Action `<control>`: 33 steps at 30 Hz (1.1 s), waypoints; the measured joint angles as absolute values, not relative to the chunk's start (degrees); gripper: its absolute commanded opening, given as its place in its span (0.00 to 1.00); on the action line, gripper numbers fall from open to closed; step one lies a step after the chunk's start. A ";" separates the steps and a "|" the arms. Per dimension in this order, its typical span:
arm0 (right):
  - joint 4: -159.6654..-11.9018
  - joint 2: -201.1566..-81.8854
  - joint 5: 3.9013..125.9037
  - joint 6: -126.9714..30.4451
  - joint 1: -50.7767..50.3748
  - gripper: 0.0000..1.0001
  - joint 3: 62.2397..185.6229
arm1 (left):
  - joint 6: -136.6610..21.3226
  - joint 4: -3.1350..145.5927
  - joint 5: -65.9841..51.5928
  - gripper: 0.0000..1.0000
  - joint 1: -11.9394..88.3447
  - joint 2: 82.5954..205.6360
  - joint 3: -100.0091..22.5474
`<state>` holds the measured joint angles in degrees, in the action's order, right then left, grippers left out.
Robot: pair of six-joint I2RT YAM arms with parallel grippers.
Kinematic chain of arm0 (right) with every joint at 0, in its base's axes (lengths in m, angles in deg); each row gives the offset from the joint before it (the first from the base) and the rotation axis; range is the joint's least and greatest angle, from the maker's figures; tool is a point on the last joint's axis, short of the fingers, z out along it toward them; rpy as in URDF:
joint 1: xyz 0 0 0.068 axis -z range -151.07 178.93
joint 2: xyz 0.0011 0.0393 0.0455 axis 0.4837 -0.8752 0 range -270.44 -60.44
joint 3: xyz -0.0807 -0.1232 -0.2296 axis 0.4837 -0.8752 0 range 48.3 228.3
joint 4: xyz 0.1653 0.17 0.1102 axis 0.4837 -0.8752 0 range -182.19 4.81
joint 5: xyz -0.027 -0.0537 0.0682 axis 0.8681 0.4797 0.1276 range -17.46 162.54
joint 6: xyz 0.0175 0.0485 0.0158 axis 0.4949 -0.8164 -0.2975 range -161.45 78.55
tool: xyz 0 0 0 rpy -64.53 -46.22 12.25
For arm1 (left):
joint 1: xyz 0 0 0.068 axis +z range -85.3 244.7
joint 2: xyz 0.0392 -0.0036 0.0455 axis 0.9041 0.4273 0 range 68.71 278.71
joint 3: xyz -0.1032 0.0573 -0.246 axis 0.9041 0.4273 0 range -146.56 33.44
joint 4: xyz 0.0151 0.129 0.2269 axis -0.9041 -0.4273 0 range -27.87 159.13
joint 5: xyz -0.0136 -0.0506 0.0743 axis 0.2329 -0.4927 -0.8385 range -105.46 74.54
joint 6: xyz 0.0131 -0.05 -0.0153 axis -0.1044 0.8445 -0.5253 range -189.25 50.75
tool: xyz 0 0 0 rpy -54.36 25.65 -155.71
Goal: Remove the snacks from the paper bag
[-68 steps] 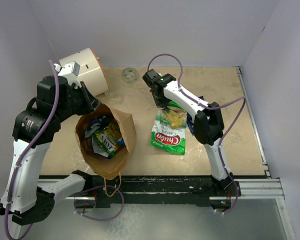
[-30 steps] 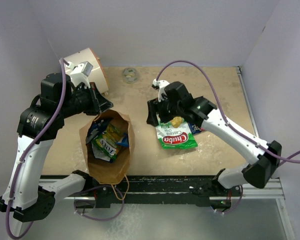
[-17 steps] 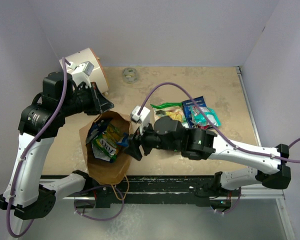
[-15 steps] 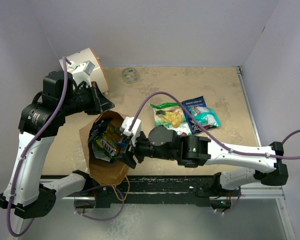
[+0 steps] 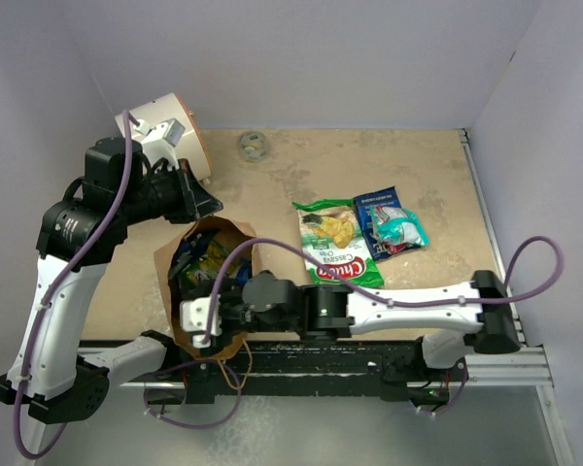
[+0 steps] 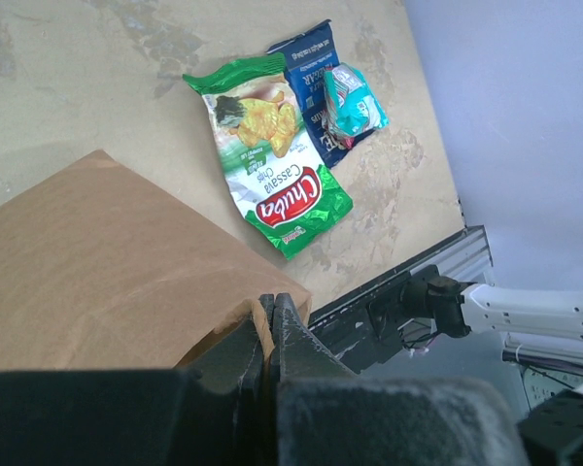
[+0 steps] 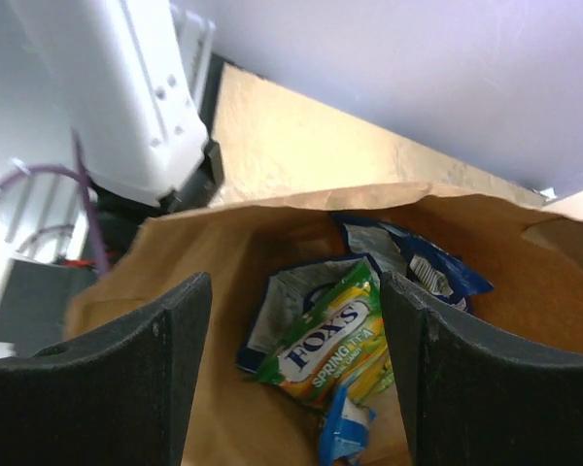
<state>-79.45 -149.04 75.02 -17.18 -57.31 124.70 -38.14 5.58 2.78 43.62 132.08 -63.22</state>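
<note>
Jaws of the left gripper (image 6: 270,309) clamp the paper bag (image 6: 97,262) rim; right gripper (image 7: 296,291) jaws gape wide, empty, over its mouth. Snacks (image 7: 325,340) lie inside; Chuba packet (image 5: 338,254) and blue packet (image 5: 371,206) rest on the counter (image 5: 418,165).

The brown kraft paper bag (image 6: 97,262) stands open-mouthed at the near left of the surface, holding a yellow-green Fox's packet (image 7: 332,342) and blue packets (image 7: 418,262). To its right lie a green Chuba packet (image 5: 332,243), a dark blue packet (image 5: 372,208) and, overlapping that one, a teal packet (image 5: 400,230).

Pale lavender walls (image 5: 321,58) enclose a mottled beige tabletop (image 5: 447,184) edged by a metal rail (image 5: 536,361).
</note>
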 measured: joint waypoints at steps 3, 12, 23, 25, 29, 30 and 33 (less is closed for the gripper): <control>-76.15 -153.52 75.59 -13.66 -55.61 0.72 123.93 | -37.76 5.62 2.78 0.00 43.62 132.06 -63.22; -62.93 -159.35 76.01 -10.99 -47.96 0.73 121.99 | -37.11 5.64 2.59 0.00 43.62 132.06 -63.92; -55.87 -162.30 67.72 -1.99 -43.26 0.76 119.04 | -37.11 5.53 2.28 0.00 43.62 131.56 -64.84; -56.61 -162.59 65.25 0.90 -42.97 0.75 119.04 | -37.13 5.51 2.30 0.00 43.62 131.56 -64.84; -58.91 -164.16 62.41 5.93 -42.62 0.74 120.55 | -37.13 5.25 2.30 0.00 43.62 131.47 -64.93; -59.43 -164.99 62.11 7.08 -42.56 0.73 121.11 | -37.13 5.12 2.30 0.00 43.62 131.47 -65.04; -60.44 -167.38 61.28 9.73 -42.51 0.63 122.64 | -37.15 4.48 2.28 0.00 43.62 131.47 -65.54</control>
